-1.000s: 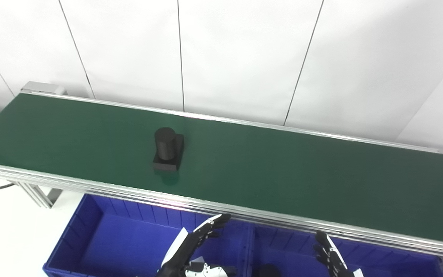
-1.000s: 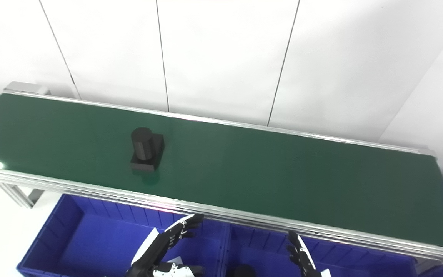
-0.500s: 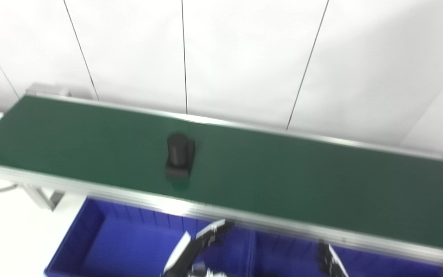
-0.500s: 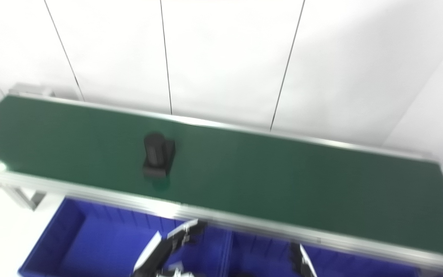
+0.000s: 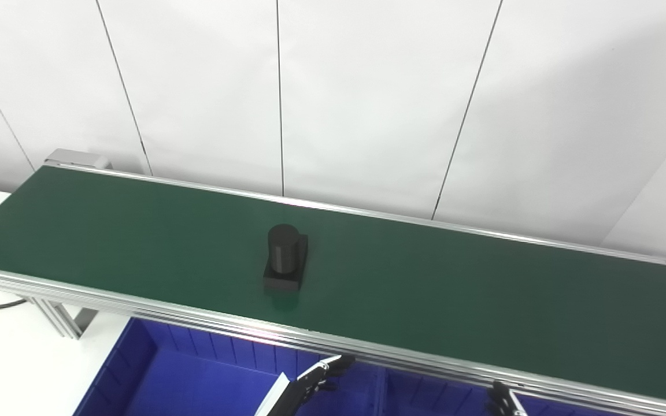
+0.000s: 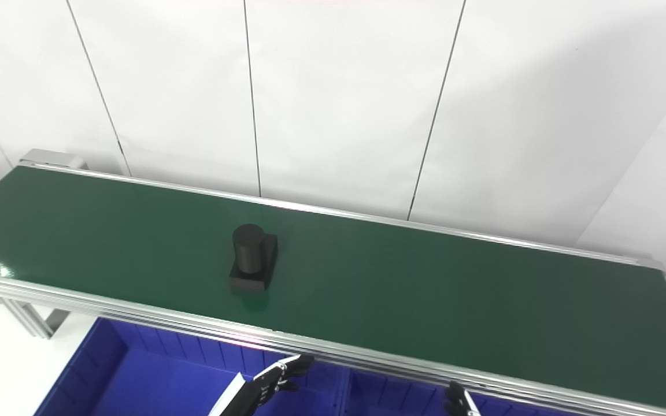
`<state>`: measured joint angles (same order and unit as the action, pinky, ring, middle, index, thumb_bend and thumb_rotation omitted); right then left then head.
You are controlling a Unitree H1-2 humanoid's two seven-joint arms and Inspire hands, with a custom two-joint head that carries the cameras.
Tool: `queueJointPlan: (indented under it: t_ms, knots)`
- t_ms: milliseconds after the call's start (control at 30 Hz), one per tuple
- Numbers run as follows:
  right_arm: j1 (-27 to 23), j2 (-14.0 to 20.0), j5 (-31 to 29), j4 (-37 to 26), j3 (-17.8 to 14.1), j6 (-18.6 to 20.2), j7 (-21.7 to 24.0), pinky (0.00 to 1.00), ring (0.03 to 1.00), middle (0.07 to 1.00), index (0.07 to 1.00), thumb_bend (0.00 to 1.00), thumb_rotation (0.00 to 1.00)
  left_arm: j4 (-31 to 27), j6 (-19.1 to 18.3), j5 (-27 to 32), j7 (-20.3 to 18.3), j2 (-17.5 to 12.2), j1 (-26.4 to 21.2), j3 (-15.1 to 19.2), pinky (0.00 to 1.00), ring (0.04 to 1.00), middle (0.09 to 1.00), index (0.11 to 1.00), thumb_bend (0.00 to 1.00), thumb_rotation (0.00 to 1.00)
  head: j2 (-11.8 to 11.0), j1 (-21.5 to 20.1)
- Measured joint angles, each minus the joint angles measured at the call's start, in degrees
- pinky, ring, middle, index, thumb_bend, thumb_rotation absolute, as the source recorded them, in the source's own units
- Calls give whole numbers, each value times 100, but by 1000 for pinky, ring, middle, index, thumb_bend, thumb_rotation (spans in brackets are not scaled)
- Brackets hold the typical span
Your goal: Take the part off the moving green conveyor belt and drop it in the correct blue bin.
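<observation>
Part [image 5: 285,257] stands on belt [image 5: 454,289], well apart from left hand [image 5: 310,384], fingers spread, holding nothing.

Black part [image 5: 284,259], cylinder on square base, upright mid-belt [image 5: 454,289]

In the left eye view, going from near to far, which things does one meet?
Left robot hand over the blue bin → near rail of the conveyor → black part on the green belt → far rail → white wall.
</observation>
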<state>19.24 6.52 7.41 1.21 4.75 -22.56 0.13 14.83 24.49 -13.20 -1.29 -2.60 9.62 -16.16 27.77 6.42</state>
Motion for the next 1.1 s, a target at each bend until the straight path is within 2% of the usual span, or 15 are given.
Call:
queueJointPlan:
  t_ms: [167,233,333,433,567,733,900,1000,1100]
  knots:
    - [12,-75,-119,-429,4,-79,-32,814,870,888,927,888,416,7,1,41,194,-53,-26,-86,780,840,843,827,882,401,9,-79]
    - [10,-75,-92,-631,-6,-87,-33,812,866,883,925,894,412,29,2,161,262,-50,-38,-96,818,852,847,829,888,427,26,-105]
    - [-18,-69,19,-932,-59,-91,-35,812,859,883,921,908,426,40,2,374,274,-47,-62,-96,819,850,843,823,877,435,52,-123]
    - [-86,-61,93,-1100,-101,-93,-36,788,846,885,923,895,465,39,2,529,307,-40,-77,-99,753,803,809,794,872,433,88,-175]
    - [-193,-63,270,-1463,-161,-60,-35,790,848,878,926,872,450,48,2,648,428,-13,-88,-99,730,779,794,781,862,450,123,-237]
    - [-411,-162,581,-1969,-248,394,-36,776,842,878,927,857,442,67,2,652,541,-10,-142,-127,732,779,782,765,834,455,193,-325]
    - [-692,-184,963,-2139,-199,952,91,785,853,895,919,869,498,63,2,648,629,-24,-152,-170,743,784,780,770,836,497,272,-448]
    - [-987,-161,1228,-2185,-127,1552,301,830,887,920,933,880,538,44,2,647,665,-41,-159,-211,735,781,778,764,838,517,299,-492]
    - [-1358,-116,1505,-2224,-36,2145,556,833,900,934,940,887,559,41,3,702,696,-39,-165,-244,712,766,766,753,835,523,308,-483]
